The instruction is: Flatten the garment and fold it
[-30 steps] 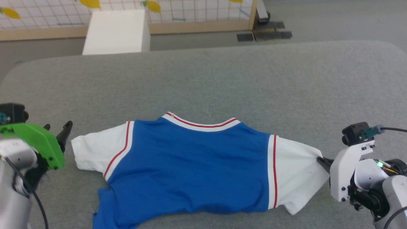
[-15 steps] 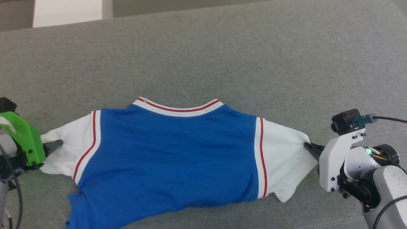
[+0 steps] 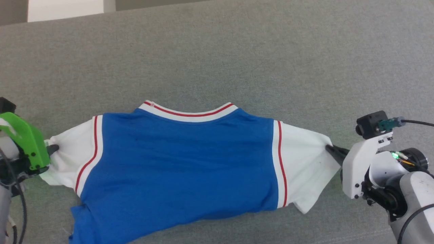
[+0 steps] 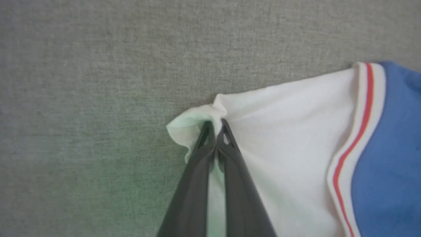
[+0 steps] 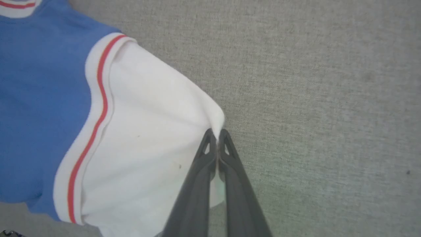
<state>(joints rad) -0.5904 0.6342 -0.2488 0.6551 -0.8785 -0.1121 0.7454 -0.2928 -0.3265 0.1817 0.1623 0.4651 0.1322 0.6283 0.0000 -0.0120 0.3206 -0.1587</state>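
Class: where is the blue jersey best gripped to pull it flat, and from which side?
Grip the jersey by the outer cuff corners of its left sleeve and right sleeve, coming from outside: they stick out sideways, edges free. Left tool and right tool pinch there.

Royal-blue garment (image 3: 179,162), short white sleeves, red-striped white trim; spread plain side up on grey table (image 3: 237,51), collar far, sleeves stretched outward, lower-left hem bunched.

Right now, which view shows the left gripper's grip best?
The left wrist view: close up, the left gripper is shut on the left sleeve of the garment. The head view shows it small, beside a green mount. The right wrist view faces the right sleeve.
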